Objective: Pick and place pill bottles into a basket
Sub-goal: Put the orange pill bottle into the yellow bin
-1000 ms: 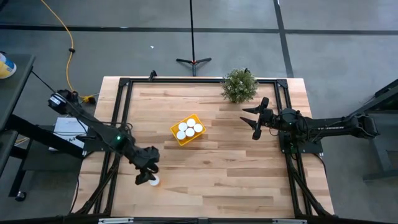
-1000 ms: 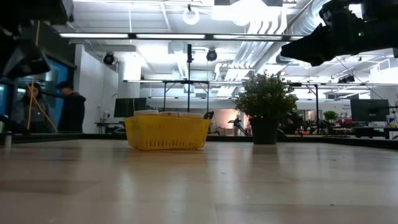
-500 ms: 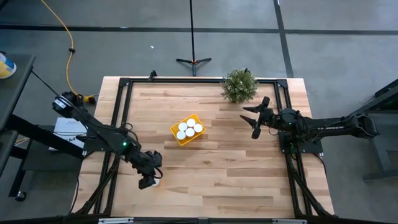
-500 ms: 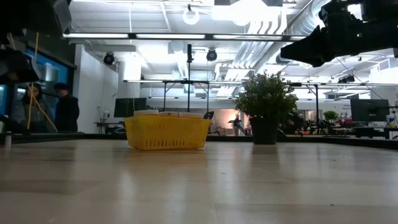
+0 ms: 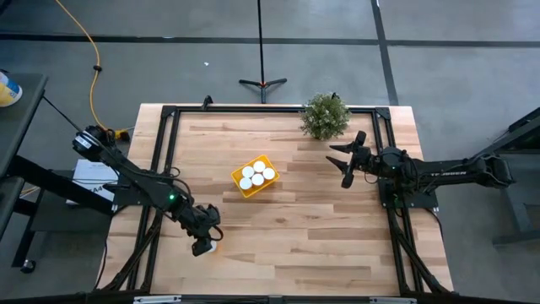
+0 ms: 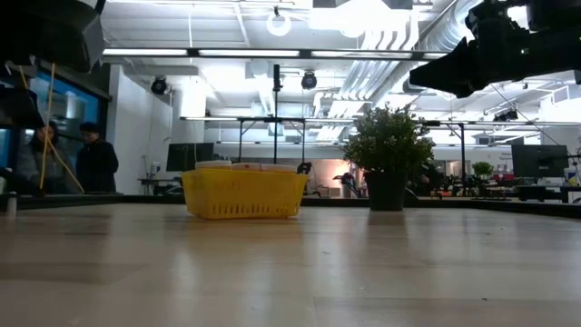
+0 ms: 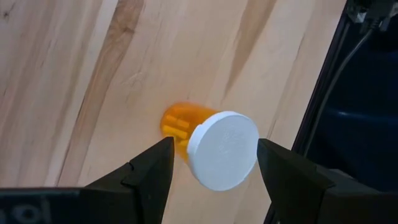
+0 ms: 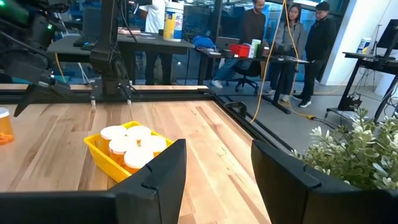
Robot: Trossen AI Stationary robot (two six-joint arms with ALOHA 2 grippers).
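**Inspector:** State the position of the last pill bottle

**Assistant:** It stands upright on the worktop near the front left edge, white cap up, orange body below. The left gripper hangs directly over it. In the left wrist view the fingers are spread, one on either side of the cap and not touching it. Nothing is pinched yet.

**Inspector:** And the yellow basket?

**Assistant:** Mid-worktop, well apart from the bottle, with several white caps showing inside. I count about five in the right wrist view.

**Inspector:** Right arm?

**Assistant:** Right gripper waits near the potted plant, fingers spread, holding nothing.

**Inspector:** Recommendation for the grasp?

**Assistant:** In my judgement, the cap sits nearer one finger than the other, so centre it first. Descend past the cap and close on the orange body, since the cap rim is smooth and may slip. Close gently, as an uneven contact could tip the bottle. Lift straight up before travelling to the basket, and release over the free corner so the bottles already inside are not knocked
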